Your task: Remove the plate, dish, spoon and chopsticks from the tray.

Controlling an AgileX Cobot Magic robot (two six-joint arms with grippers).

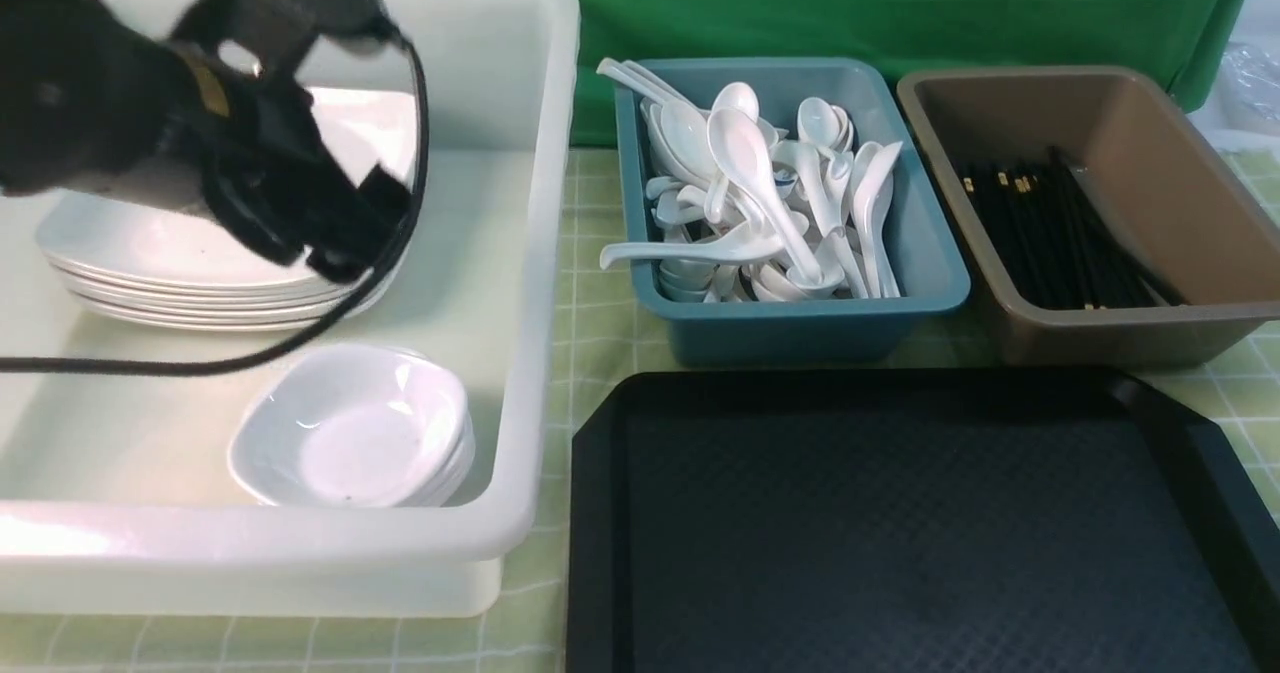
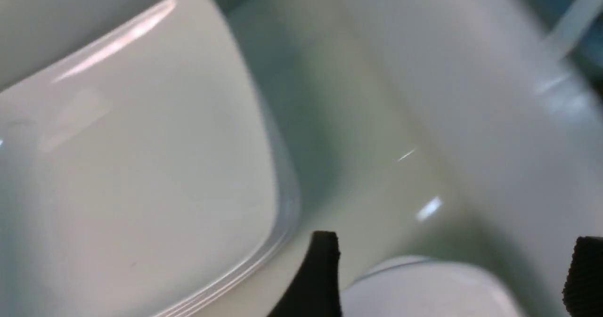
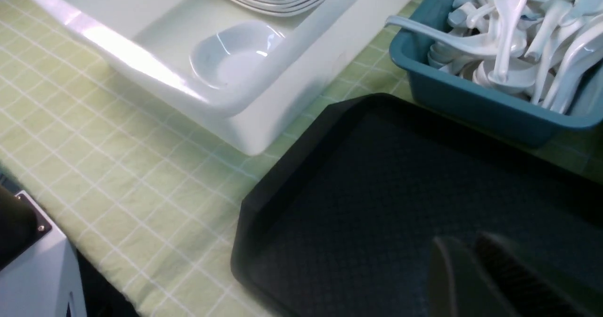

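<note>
On green checked cloth: nothing left on the tray (image 1: 900,533). Plate (image 1: 150,243) on its stack in the white tub (image 1: 545,253), below left gripper (image 2: 454,260), wide open, empty. Right gripper (image 3: 471,279) blurry: nearly shut. Looks like last step; next, lift away gently.

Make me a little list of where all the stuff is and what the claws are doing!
tray: black, nothing on the part shown
plates: stacked in the white tub
dishes: small stack in the same tub
spoons: piled in the teal bin
chopsticks: in the brown bin
left claw: open, above the tub by the plates, holding nothing
right claw: above the tray, blurred, nearly shut
</note>
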